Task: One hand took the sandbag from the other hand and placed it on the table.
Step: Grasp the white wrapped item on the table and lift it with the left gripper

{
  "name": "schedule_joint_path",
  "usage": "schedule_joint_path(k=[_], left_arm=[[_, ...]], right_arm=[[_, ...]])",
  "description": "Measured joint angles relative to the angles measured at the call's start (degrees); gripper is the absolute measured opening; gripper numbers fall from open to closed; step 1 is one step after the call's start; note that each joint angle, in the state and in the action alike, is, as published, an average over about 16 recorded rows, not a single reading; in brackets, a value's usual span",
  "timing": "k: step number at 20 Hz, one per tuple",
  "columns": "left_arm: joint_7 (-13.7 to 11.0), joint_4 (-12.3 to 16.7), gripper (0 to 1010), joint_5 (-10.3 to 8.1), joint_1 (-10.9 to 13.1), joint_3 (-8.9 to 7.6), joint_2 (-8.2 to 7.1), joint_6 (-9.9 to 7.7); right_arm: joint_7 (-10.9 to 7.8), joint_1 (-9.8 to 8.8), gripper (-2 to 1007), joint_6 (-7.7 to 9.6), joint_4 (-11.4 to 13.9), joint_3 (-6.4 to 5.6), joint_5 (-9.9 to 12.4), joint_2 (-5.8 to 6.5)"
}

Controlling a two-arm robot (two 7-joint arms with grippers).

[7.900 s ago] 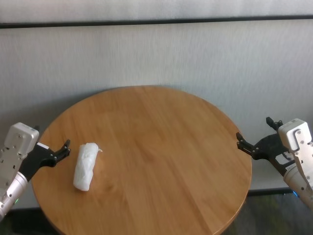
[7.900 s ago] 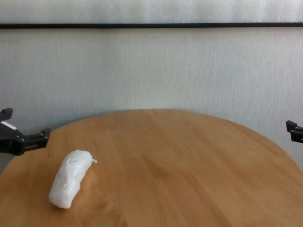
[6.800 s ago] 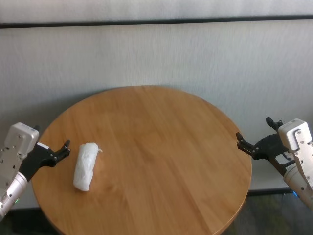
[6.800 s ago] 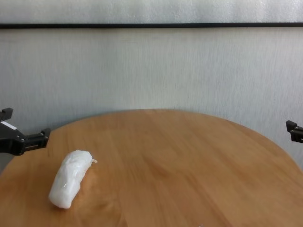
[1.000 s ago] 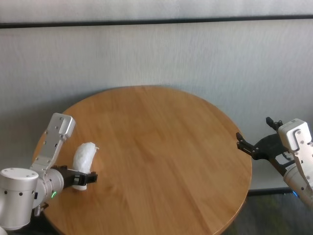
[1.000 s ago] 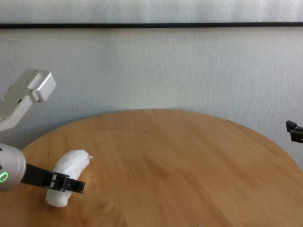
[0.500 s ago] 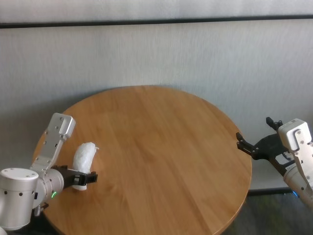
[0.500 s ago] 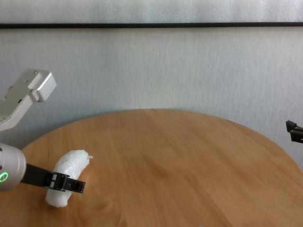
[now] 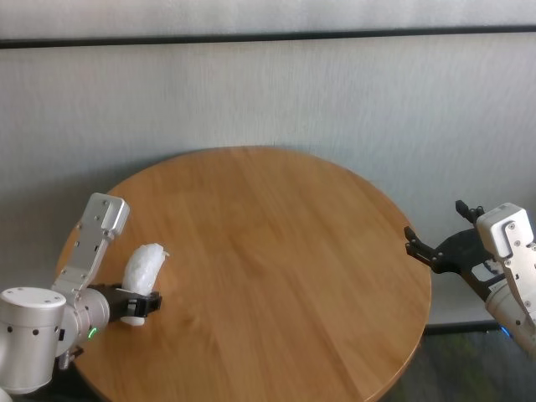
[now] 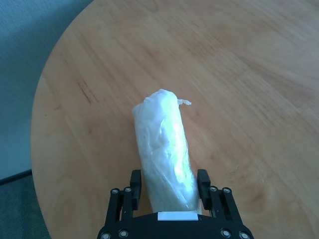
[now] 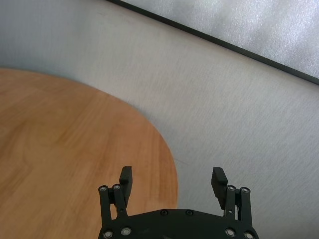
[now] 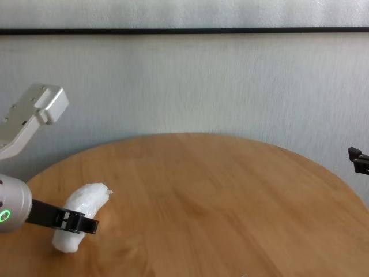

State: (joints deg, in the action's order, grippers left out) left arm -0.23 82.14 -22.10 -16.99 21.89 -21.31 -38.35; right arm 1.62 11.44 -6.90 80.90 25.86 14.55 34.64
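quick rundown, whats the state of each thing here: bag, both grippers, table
sandbag: lying on the table, near end between the left gripper's fingers
left gripper: low over the table, fingers closing on either side of the sandbag
right gripper: open, holding nothing, parked off the table's right edge
table: carrying only the sandbag, at its left side

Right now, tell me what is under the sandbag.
The sandbag lies on the round wooden table, bare wood all around it. The left gripper straddles its near end. The wood directly beneath the bag is covered, so nothing else there can be confirmed.
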Motion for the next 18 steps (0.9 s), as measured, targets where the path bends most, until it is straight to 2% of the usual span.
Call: schedule_joint_path(k=[8, 18], left_arm=[[0.00, 0.03, 605, -0.01, 0.00, 0.03, -0.03, 0.04], [0.00, 0.05, 511, -0.01, 0.00, 0.07, -0.05, 0.07]], right_arm=[[0.00, 0.00, 1000, 0.00, 0.00, 0.00, 0.00, 0.00], [0.00, 0.00, 1000, 0.00, 0.00, 0.00, 0.00, 0.00]])
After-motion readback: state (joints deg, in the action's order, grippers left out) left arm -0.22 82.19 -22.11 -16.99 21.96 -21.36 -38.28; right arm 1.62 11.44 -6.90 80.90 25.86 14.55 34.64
